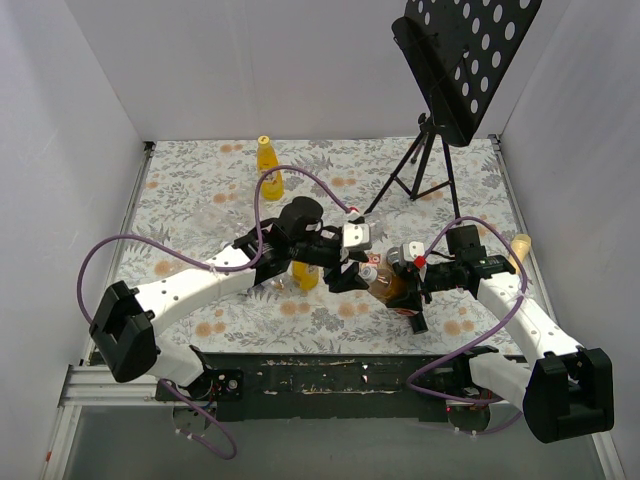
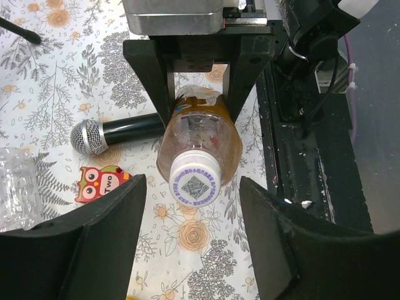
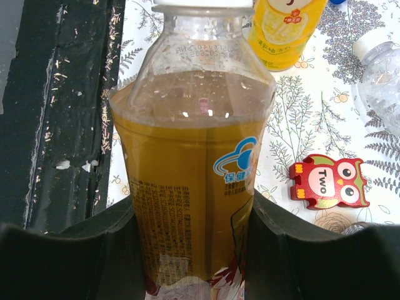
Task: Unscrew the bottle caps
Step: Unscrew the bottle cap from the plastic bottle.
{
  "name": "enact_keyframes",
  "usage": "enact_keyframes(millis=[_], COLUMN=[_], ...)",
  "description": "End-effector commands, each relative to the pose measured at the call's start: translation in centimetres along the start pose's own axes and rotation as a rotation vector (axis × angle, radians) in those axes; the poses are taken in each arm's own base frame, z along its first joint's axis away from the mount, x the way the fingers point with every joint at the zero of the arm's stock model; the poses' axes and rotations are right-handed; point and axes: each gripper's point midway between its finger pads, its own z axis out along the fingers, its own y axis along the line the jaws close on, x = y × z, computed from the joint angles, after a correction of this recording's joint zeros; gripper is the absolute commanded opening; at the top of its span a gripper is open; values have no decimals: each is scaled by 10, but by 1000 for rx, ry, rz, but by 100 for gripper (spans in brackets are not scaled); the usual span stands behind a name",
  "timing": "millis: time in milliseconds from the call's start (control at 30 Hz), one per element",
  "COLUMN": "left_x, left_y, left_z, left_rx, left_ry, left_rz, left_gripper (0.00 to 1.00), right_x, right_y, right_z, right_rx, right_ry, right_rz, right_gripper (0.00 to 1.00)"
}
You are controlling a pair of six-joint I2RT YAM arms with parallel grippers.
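Two arms meeting at the middle of a flower-patterned counter point(image 1: 330, 160). The right pincer point(image 3: 194, 240) is closed on the lower body of a squat brown bottle point(image 3: 187, 156). Its black fingers point(image 3: 81, 250) press the label on both sides. The bottle is part full of amber liquid and is tipped so that its neck points toward the left arm. Its white cap point(image 2: 195, 181), printed with a square code, sits on the neck. In the left wrist view the cap lies between the two fingers of the left pincer point(image 2: 192, 187). That pincer stands partly open, with a visible gap on each side of the cap, and it grips nothing. A black microphone point(image 2: 112, 134) with a grey mesh head lies on the counter just beside the bottle. A red owl tile point(image 2: 100, 182) marked "Two" is near it, and a crumpled clear bottle point(image 2: 19, 187) is at the view's left edge. One yellow bottle point(image 1: 305, 275) stands under the left arm and another point(image 1: 268, 165) stands near the back wall. A black perforated music stand point(image 1: 465, 60) is at the far right corner.
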Motion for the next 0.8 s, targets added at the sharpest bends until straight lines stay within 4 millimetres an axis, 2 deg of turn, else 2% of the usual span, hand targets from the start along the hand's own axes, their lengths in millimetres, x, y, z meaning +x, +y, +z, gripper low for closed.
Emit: enact_keyframes(millis=[0, 67, 167, 233, 267, 333, 433, 500, 633, 733, 767], left_x=[-23, -24, -24, -24, -25, -27, -34, -39, -56, -59, -58], left_y=[-4, -5, -5, -5, -6, -5, 0, 5, 14, 16, 16], left_z=[1, 2, 3, 4, 3, 3, 1, -1, -9, -10, -10], left_rx=[28, 32, 35, 37, 37, 22, -25, -74, -205, -261, -274], left_ry=[-52, -53, -56, -55, -55, -63, -74, -75, -130, -126, -116], left_rz=[24, 20, 9, -1, -9, -36, -110, -232, -598, -868, -906], left_gripper=[58, 54, 41, 26, 12, 0, 0, 0, 0, 0, 0], right_x=[-4, -4, -4, -4, -3, -4, -3, -2, -1, -2, -2], right_y=[3, 3, 3, 3, 3, 3, 3, 2, 2, 2, 2], right_z=[0, 0, 1, 0, 0, 1, 1, 1, 1, 1, 1], right_rx=[-18, -19, -20, -19, -17, -21, -19, -18, -16, -22, -22], right_ry=[-25, -25, -25, -25, -22, -23, -22, -19, -15, -19, -20], right_rz=[2, 3, 4, 6, 6, 7, 9, 10, 11, 14, 20], right_gripper=[1, 1, 1, 1, 1, 1, 1, 1, 1, 1, 1])
